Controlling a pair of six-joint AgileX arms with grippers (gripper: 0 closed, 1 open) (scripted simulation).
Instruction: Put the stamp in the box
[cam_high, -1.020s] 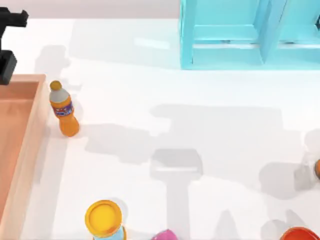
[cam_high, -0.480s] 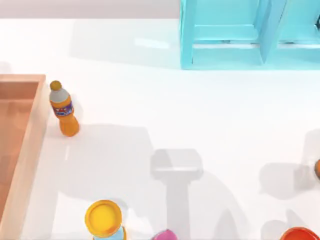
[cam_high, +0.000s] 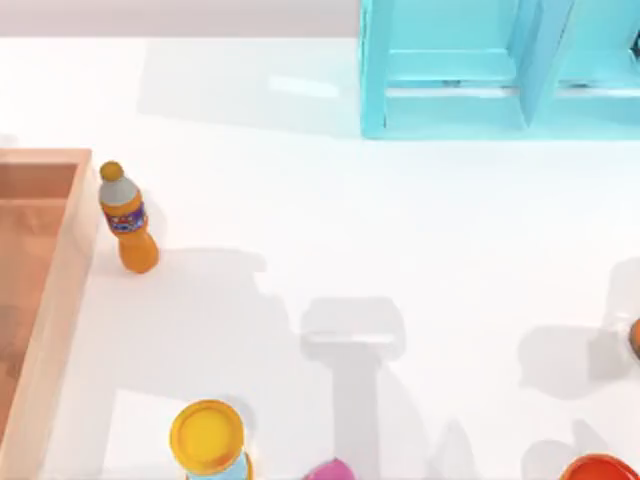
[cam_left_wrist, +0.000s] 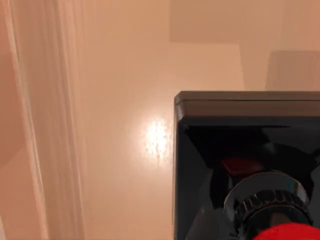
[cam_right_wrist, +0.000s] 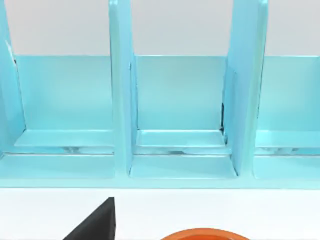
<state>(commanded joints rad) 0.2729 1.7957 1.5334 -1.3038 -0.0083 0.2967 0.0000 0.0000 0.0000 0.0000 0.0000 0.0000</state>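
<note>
The white table took up most of the top view. At about one o'clock on it stood the light blue cabinet, its open compartments seen again in the right wrist view, divided by upright panels. At nine o'clock the box ran off the left edge, tan wall outside and reddish-brown floor within.

From the left wrist view the box floor spread out pale and glossy, with one wooden wall running alongside. The stamp sat close under that camera, black square base over the floor, metal collar and a sliver of red knob at the frame's edge. I could not tell whether the base rested on the floor or hung just above it, nor whether the left gripper had hold of it or stood wide.

The orange bottle stood upright just beside the box's outer wall, toward ten o'clock. At about seven o'clock sat a yellow-lidded container, with a pink object near it at six. An orange-red rim showed at five o'clock, and again in the right wrist view, beside a dark wedge that I could not identify.
</note>
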